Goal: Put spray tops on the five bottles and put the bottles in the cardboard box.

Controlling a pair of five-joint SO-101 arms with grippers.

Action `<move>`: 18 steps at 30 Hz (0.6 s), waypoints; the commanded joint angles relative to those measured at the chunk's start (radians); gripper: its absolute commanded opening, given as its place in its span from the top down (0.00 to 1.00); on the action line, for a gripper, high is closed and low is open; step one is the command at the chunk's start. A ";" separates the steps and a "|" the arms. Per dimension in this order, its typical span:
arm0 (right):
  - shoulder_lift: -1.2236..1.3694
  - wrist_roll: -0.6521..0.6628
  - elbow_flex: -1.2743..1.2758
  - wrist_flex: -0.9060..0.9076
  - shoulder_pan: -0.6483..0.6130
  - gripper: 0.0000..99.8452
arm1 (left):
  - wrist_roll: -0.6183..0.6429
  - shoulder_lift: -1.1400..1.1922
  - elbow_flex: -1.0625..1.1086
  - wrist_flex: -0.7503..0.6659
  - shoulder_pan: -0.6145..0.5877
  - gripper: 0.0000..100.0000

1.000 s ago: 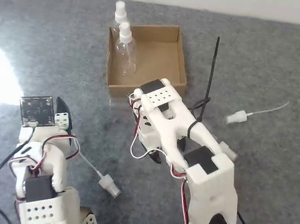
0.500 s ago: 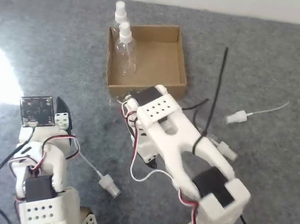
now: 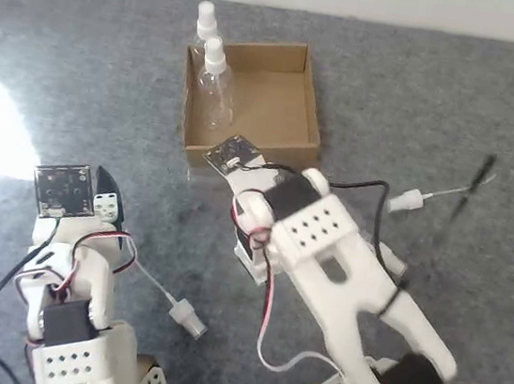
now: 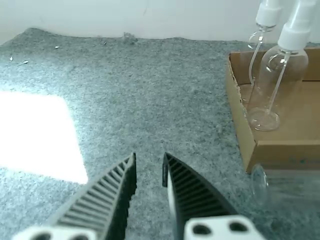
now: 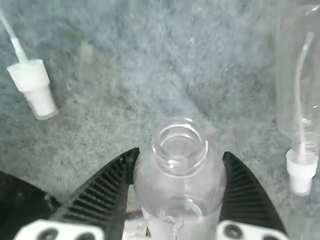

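1 open-necked clear bottle (image 5: 179,175) is clamped in the right hand (image 5: 180,154), jaws pinching its body just below the neck, on the arms' side of the cardboard box (image 3: 244,148). My guess: empty thin plastic, super light, smooth enough to slip or twist, and it'll dent if squeezed hard. Holding the body and leaving the mouth free looks right for getting a top in. A loose spray top (image 5: 32,90) lies on the desk (image 3: 85,56) near it. I'd grab that by the white collar, since the dip tube looks floppy. The left hand (image 4: 149,159) is empty, jaws slightly apart, facing the box. 1 capped bottle (image 3: 215,92) stands inside the box's corner, with another capped bottle (image 3: 207,20) at that same corner.
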 commanded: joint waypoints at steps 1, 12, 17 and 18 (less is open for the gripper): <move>-0.157 0.005 0.040 -0.064 -0.008 0.81 | -0.008 -0.015 -0.018 -0.025 -0.003 0.92; -0.349 0.003 0.186 -0.211 -0.001 0.81 | -0.008 -0.015 -0.018 -0.025 -0.002 0.92; -0.410 0.003 0.221 -0.237 0.054 0.81 | -0.008 -0.015 -0.016 -0.025 -0.002 0.92; -0.423 0.003 0.229 -0.245 0.077 0.81 | -0.008 -0.015 -0.016 -0.025 0.000 0.92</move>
